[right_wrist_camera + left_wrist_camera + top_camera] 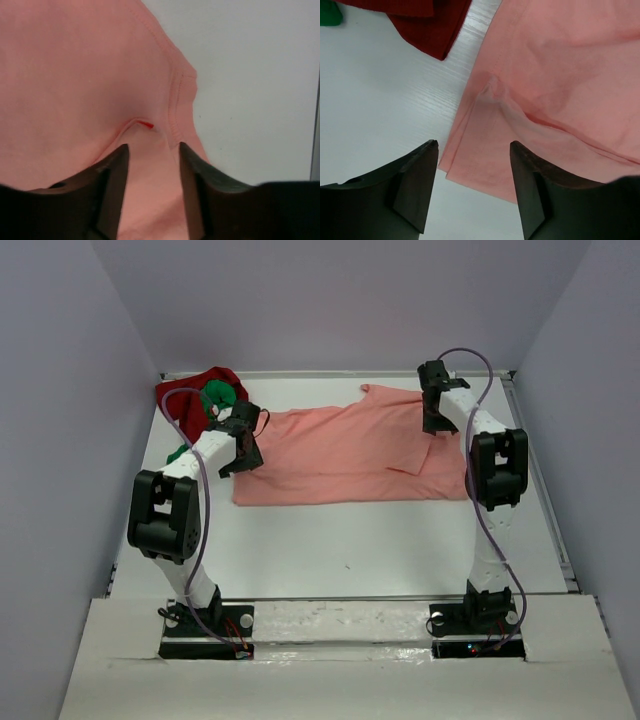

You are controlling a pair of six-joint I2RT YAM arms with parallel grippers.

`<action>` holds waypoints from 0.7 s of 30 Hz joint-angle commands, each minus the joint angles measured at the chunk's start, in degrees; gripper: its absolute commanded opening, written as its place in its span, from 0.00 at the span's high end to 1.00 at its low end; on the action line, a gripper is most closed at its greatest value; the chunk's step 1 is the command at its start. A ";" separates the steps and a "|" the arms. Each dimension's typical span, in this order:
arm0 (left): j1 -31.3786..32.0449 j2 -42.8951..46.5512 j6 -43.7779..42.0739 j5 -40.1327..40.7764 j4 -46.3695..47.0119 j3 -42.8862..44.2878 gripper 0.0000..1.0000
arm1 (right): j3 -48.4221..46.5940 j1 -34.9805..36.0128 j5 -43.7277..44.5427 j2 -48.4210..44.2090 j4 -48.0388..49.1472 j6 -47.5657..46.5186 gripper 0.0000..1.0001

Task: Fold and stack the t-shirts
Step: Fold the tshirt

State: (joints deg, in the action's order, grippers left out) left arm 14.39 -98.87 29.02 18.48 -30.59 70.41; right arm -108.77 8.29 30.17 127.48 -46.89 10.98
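Observation:
The salmon-pink t-shirt (350, 455) lies flat across the back half of the table, folded into a long band. My left gripper (240, 455) hangs open over its left end. In the left wrist view the shirt's layered corner (485, 165) lies below the gap of the left gripper (472, 145), untouched. My right gripper (435, 420) is open above the shirt's right part. The right wrist view shows the collar seam (175, 110) just ahead of the right gripper (152, 147). A dark red t-shirt (195, 390) and a bright green one (222, 395) lie bunched at the back left.
The white table (350, 540) is boxed in by grey walls on the left, back and right. A thin rim (555, 530) runs along its right edge. In the left wrist view the dark red cloth (430, 25) lies close beyond the pink shirt's corner.

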 commanded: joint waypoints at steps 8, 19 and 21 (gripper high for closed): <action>-0.24 4.73 -1.33 2.96 1.32 2.45 0.24 | -6.11 0.31 -1.61 -5.91 5.23 -4.22 0.18; 6.87 12.82 -1.42 14.39 -3.34 3.50 0.23 | 23.50 2.87 -20.76 -28.06 13.23 5.45 0.46; 8.10 13.79 -0.81 13.95 -3.86 3.59 0.23 | 27.18 2.87 -24.19 -28.51 13.23 5.89 0.51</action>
State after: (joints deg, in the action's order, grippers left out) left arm 20.21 -88.53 27.83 28.56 -32.49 71.77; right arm -87.22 10.66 14.68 99.22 -38.28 13.91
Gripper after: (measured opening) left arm 0.768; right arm 0.508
